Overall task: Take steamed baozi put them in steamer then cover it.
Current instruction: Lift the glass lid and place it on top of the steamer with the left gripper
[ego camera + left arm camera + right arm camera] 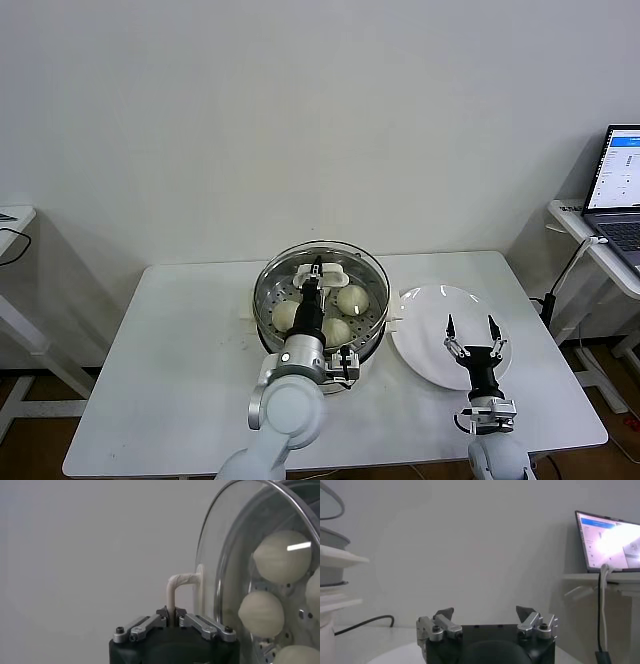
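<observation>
We are gripping the cover (321,283) with our left gripper (317,268) over the steamer (268,312); our right gripper (473,335) is hovering wide above the plate (425,340).

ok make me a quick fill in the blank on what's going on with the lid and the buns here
1. The left hand is shut on the ____ of the glass lid.
2. The baozi lie inside the ____, seen through the lid.
3. The white plate holds ____ baozi.
4. The right hand hovers over the plate with its fingers ____.

Missing words: handle; steamer; no; open
</observation>
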Robot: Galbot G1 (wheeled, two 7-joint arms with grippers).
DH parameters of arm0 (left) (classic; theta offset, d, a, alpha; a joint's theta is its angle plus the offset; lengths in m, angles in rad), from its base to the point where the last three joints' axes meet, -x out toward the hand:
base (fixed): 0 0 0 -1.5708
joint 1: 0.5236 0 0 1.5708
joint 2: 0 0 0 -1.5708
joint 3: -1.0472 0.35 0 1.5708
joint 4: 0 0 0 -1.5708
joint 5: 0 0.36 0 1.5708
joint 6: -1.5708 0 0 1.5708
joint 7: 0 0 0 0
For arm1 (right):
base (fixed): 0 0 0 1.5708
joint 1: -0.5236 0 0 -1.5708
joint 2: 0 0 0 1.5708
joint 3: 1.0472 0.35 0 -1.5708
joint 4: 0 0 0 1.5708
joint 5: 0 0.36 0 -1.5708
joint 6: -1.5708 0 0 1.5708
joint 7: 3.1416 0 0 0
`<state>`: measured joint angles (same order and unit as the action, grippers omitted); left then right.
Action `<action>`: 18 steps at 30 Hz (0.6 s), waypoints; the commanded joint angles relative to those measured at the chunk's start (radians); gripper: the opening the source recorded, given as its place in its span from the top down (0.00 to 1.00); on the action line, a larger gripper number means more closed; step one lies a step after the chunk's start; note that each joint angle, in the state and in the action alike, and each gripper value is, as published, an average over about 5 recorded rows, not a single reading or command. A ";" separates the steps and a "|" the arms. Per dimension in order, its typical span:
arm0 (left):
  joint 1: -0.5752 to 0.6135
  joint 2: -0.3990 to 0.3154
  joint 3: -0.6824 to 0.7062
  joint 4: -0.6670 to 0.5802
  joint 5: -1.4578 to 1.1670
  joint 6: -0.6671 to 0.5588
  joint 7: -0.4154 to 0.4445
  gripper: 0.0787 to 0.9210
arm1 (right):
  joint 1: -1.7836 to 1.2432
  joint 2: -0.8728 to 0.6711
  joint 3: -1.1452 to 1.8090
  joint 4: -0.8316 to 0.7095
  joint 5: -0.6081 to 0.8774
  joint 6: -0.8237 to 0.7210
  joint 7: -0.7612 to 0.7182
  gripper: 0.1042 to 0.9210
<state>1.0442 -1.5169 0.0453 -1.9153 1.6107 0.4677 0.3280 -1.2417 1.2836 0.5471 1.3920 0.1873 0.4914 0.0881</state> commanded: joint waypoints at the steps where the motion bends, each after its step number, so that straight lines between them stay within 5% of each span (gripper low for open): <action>1: 0.001 -0.018 0.004 0.026 0.023 0.003 -0.006 0.86 | 0.002 -0.001 0.000 -0.005 0.000 0.002 -0.001 0.12; 18: 0.009 -0.030 -0.007 0.060 0.035 -0.013 -0.042 0.86 | 0.005 0.000 0.002 -0.014 0.002 0.007 -0.003 0.12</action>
<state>1.0526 -1.5411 0.0397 -1.8678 1.6352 0.4590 0.2951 -1.2380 1.2829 0.5482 1.3798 0.1882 0.4981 0.0854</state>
